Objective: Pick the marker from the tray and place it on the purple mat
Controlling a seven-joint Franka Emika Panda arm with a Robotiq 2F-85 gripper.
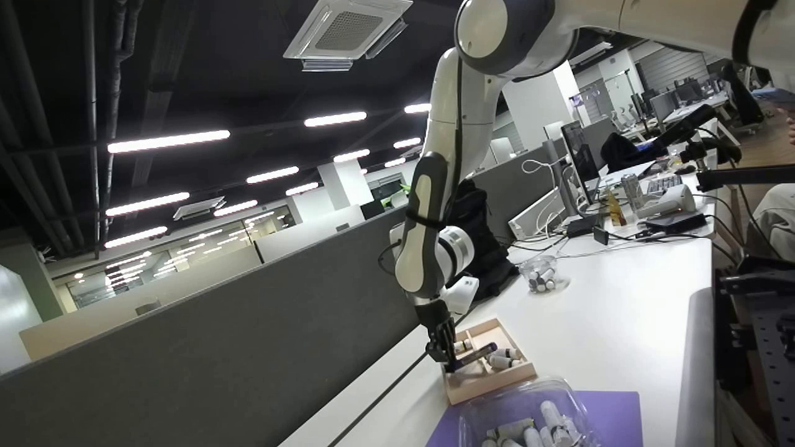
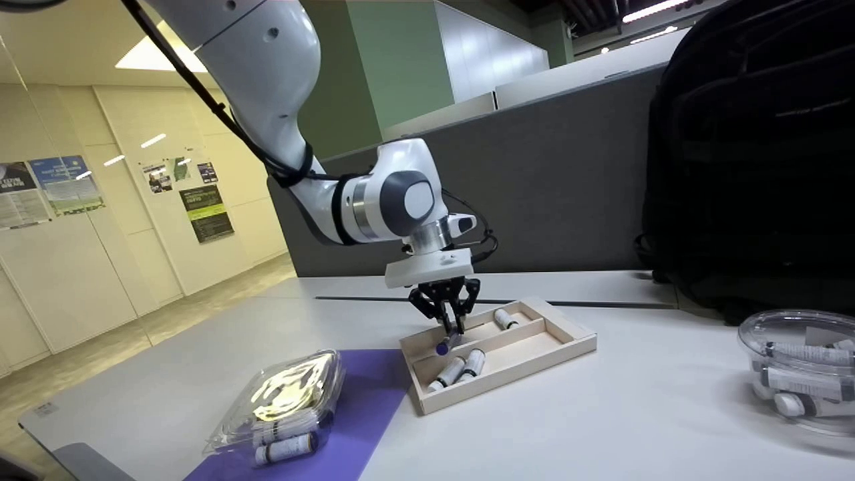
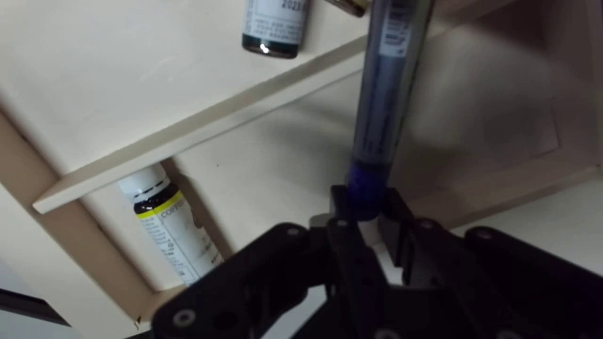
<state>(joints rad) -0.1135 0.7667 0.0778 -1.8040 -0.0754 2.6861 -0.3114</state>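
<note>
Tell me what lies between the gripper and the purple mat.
The raised wall of the tray on the side facing the purple mat stands between it and the gripper; both exterior views show this.

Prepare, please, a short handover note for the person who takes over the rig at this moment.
Hand: shut on one end of the marker.
Marker: held over the tray; whether it touches the divider, I cannot tell.
Three small bottles lie in the tray.
Purple mat: next to the tray, with a see-through box standing on it.
Done: marker is gripped.
Left: carry it to the mat, probably beside the box, and release.
</note>
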